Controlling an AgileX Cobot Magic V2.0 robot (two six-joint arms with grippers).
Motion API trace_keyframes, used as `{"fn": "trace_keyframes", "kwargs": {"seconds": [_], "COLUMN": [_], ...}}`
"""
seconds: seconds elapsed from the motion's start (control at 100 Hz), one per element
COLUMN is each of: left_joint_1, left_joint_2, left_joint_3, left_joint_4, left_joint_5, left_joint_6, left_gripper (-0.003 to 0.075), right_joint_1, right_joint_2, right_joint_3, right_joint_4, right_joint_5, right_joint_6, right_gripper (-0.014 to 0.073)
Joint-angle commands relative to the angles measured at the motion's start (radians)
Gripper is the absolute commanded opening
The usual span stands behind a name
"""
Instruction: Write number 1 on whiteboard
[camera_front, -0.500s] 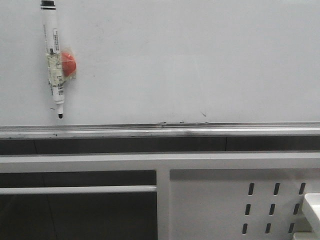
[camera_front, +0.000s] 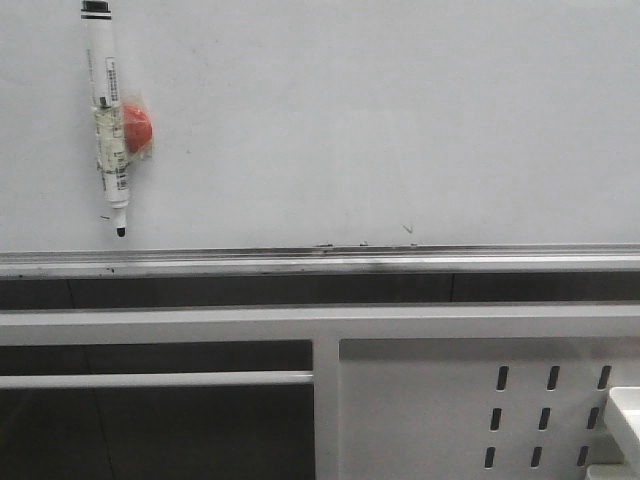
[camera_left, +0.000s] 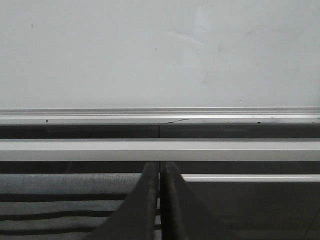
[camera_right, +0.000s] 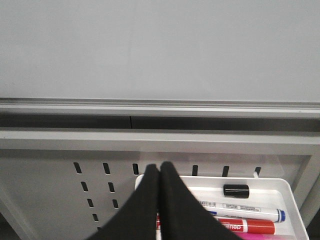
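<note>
The whiteboard fills the upper part of the front view, with its silver rail along the bottom edge. I see no number 1 on it, only small black specks near the rail. A white marker hangs tip-down at the board's upper left, taped to a red magnet. Neither gripper shows in the front view. My left gripper is shut and empty, below the board's rail. My right gripper is shut and empty, over a white tray of markers.
A white perforated metal panel and a white frame bar stand below the board. The tray holds a blue-ended marker, a red marker and a loose black cap. The tray's corner shows in the front view.
</note>
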Motion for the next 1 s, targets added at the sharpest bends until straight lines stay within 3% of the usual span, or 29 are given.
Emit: {"fn": "trace_keyframes", "kwargs": {"seconds": [0.0,0.19,0.41,0.56,0.73,0.77,0.82,0.92,0.99], "left_joint_1": [-0.008,-0.008,-0.008,-0.008,-0.008,-0.008,-0.008,-0.008,-0.008], "left_joint_2": [-0.021,-0.021,-0.021,-0.021,-0.021,-0.021,-0.014,0.026,0.075], "left_joint_3": [0.036,0.036,0.036,0.036,0.030,0.022,0.001,-0.110,-0.186], "left_joint_4": [0.000,-0.005,-0.063,-0.063,-0.119,-0.143,-0.191,-0.228,-0.228], "left_joint_5": [-0.058,-0.092,-0.436,-0.500,-0.536,-0.522,-0.492,-0.301,-0.227], "left_joint_6": [-0.007,-0.007,-0.007,-0.007,-0.007,-0.007,-0.010,-0.008,-0.008], "left_gripper": [-0.0020,-0.0020,-0.0020,-0.0020,-0.0020,-0.0020,-0.0020,-0.0020,-0.0020], "right_joint_1": [-0.006,-0.006,-0.006,-0.006,-0.006,-0.006,-0.006,-0.006,-0.006], "right_joint_2": [-0.016,-0.016,-0.016,-0.016,-0.016,-0.016,-0.016,0.024,0.084], "right_joint_3": [0.014,0.014,0.014,0.014,0.010,-0.013,-0.072,-0.290,-0.401], "right_joint_4": [-0.015,-0.015,0.006,0.006,0.009,0.009,-0.012,-0.018,0.046], "right_joint_5": [-0.024,-0.076,-0.527,-0.719,-0.841,-0.815,-0.683,-0.192,-0.012], "right_joint_6": [-0.009,-0.009,-0.009,-0.009,0.019,0.021,0.021,0.021,0.021], "right_gripper": [-0.0059,-0.0059,-0.0059,-0.0059,-0.0059,-0.0059,-0.0059,-0.0059,-0.0059]}}
